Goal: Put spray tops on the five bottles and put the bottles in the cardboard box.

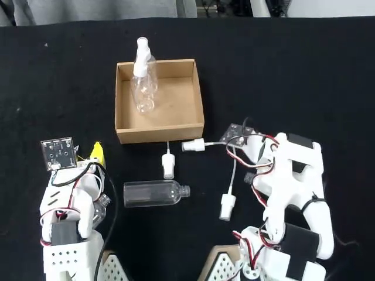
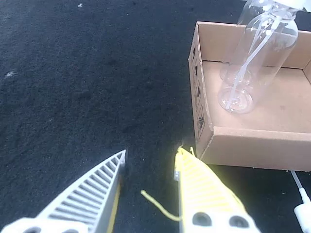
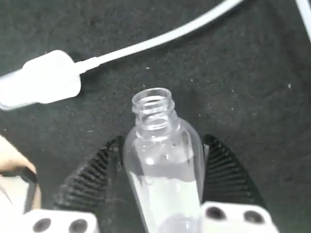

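The cardboard box (image 1: 159, 132) stands at the back middle, and two clear bottles (image 1: 143, 82) lean in its left corner, a white spray top (image 1: 142, 50) showing on them. My left gripper (image 2: 150, 153) is open over bare cloth just short of the box's (image 2: 252, 143) near left corner. My right gripper (image 3: 163, 141) is shut on an uncapped clear bottle (image 3: 163, 165). One spray top (image 3: 41, 82) lies on the cloth just past its neck. Another uncapped bottle (image 1: 155, 193) lies on its side between the arms. Loose spray tops (image 1: 169, 165) (image 1: 193, 145) (image 1: 227, 206) lie in front of the box.
A further clear bottle (image 1: 102, 206) lies against the left arm (image 1: 67, 211). The right arm (image 1: 290, 181) stands at the front right. Black cloth (image 1: 293, 76) covers the table, with free room left and right of the box.
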{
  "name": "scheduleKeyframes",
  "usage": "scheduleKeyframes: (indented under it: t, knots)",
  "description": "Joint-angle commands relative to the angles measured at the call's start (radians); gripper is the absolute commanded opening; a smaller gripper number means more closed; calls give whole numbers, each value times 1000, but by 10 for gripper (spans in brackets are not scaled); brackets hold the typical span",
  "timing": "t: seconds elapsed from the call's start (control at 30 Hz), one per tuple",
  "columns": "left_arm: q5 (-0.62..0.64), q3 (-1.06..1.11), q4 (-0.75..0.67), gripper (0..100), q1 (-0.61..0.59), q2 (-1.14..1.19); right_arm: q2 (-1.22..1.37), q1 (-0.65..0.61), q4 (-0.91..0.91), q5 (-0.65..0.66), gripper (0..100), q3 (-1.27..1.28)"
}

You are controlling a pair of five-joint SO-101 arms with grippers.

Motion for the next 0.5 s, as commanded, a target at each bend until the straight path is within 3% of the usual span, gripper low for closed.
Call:
scheduleKeyframes:
  t: [0.0,0.47]
  knots:
    - [3,25,3,160,-7,-8,-59,-23,11,-118,155,-82]
    - [3,25,3,160,-7,-8,-53,-117,11,-463,155,-87]
